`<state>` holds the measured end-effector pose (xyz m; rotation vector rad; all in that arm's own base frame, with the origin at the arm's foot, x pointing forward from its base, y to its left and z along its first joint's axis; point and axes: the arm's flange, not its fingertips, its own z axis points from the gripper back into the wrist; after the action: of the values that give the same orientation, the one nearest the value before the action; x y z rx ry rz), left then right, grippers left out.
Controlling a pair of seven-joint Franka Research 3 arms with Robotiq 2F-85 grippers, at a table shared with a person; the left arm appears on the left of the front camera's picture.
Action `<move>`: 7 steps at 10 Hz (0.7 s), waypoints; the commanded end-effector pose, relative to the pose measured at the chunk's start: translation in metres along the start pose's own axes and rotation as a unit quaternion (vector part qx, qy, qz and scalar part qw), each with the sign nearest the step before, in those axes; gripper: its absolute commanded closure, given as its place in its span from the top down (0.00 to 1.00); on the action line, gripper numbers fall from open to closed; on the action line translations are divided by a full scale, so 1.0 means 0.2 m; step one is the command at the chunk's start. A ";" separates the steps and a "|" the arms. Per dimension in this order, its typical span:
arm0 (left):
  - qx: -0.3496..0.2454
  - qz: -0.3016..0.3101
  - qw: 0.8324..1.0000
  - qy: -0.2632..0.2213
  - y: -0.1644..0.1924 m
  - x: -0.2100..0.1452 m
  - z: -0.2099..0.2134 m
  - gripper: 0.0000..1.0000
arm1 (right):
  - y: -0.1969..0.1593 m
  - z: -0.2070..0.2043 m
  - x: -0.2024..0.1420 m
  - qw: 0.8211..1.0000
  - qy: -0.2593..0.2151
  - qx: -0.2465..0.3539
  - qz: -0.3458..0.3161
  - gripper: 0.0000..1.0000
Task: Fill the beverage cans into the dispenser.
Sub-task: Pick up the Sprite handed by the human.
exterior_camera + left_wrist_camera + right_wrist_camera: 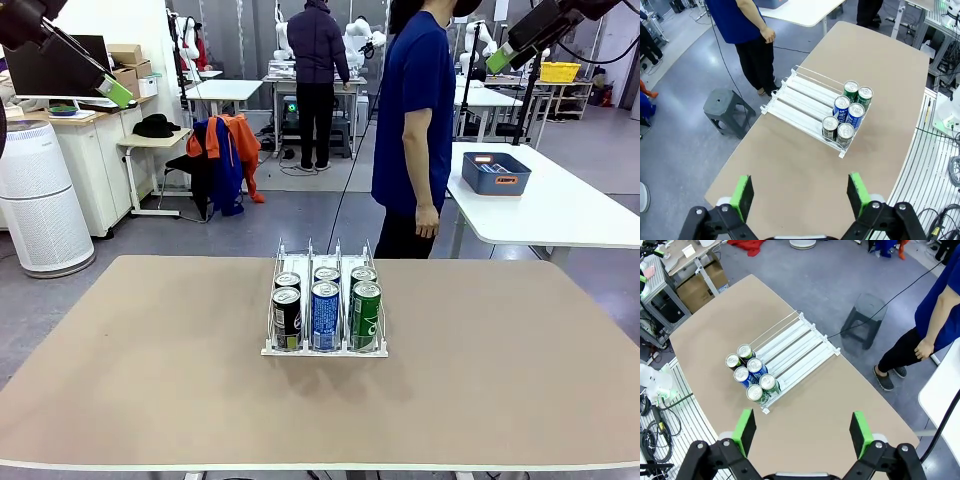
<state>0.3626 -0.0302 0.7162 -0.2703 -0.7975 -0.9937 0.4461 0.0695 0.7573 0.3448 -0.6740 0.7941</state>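
A: Green pads [743, 196] come first — our left claw [800, 192] and our right claw [802, 432] both gape wide and hold nothing, high over the table [150, 380].
B: Where are the cans?
A: We count six cans [326, 315], all in the dispenser [325, 352], mid-table. They crowd its six o'clock end, two deep in each lane: black at nine o'clock, blue in the middle, green at three.
B: Which way do they point?
A: Each can stands up, silver top to the sky, its long way up and down. The lanes run from six to twelve o'clock.
B: How would we hold one?
A: We guess they are smooth, thin and easy to dent — so we would pinch round the middle, gently.
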 end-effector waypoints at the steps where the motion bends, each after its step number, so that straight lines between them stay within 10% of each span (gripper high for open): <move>1: -0.003 0.001 1.000 0.000 0.00 -0.01 -0.01 1.00 | -0.01 0.00 -0.02 1.000 -0.003 0.009 0.004 1.00; 7: -0.003 0.001 1.000 0.000 0.00 -0.01 -0.01 1.00 | -0.01 0.00 -0.02 1.000 -0.003 0.009 0.004 1.00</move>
<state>0.3626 -0.0302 0.7162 -0.2703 -0.7975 -0.9937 0.4461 0.0695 0.7572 0.3448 -0.6740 0.7941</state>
